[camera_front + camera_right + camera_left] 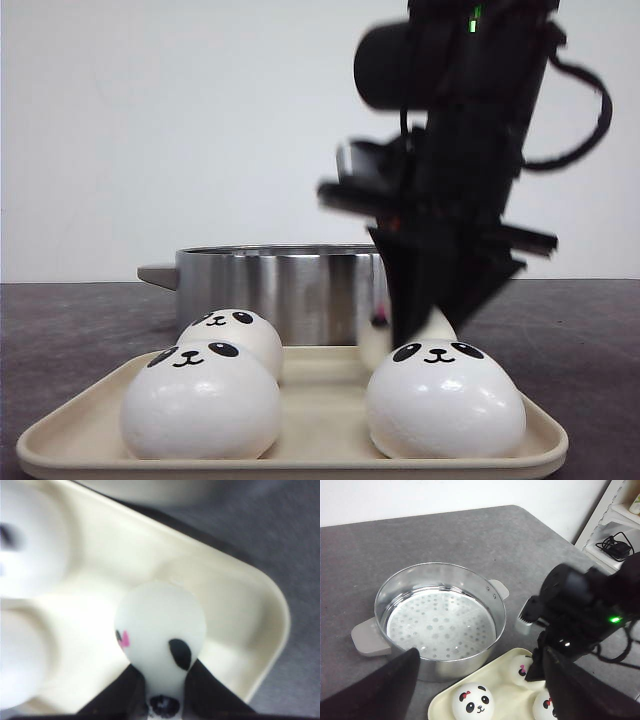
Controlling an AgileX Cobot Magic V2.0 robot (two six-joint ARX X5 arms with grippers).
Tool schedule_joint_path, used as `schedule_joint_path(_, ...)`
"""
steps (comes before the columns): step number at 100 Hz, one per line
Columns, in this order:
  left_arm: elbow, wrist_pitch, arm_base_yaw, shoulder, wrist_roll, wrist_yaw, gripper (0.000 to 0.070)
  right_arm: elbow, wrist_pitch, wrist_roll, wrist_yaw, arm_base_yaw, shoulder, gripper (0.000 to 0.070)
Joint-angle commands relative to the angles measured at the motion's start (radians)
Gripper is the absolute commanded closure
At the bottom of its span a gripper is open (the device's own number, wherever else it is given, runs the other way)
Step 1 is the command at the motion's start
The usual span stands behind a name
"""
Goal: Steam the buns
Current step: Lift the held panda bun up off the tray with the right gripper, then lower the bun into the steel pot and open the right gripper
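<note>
Gripping bun [160,630]: right end effector [162,690], clear only in wrist view; left end effector [480,690] open.

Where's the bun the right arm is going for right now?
It sits between the right gripper's fingers at the tray's back right corner, behind the front-right bun and beside the pot.

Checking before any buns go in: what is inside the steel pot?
Inside the pot only a perforated steamer plate shows, with no buns on it. Whatever lies under the plate is covered, but the near rim is in plain view.
</note>
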Motion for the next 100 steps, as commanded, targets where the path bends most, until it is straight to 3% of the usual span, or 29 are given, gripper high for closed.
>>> schedule_joint_path(1,0.013,0.01,-0.005,0.008,0.001,-0.002,0.0224,0.043,0.01,-0.024,-0.029,0.017,-0.039,0.07)
schedule_joint_path(17,0.013,0.011,-0.005,0.008,0.001,-0.002,0.0224,0.101,0.015,-0.025,-0.111,0.039,-0.134,0.07)
schedule_joint_path(32,0.013,0.013,-0.005,0.008,0.001,-0.002,0.0224,0.206,0.068,-0.044,-0.108,0.046,-0.192,0.07)
schedule_joint_path(50,0.013,0.018,-0.005,0.008,0.002,-0.002,0.0224,0.379,0.147,-0.072,0.04,0.032,-0.194,0.07)
schedule_joint_path(60,0.013,0.019,-0.005,0.008,0.002,-0.002,0.0224,0.472,0.168,-0.087,0.059,0.007,-0.158,0.07)
schedule_joint_path(100,0.013,0.018,-0.005,0.008,0.002,-0.002,0.0224,0.877,-0.122,-0.113,0.079,-0.115,0.206,0.07)
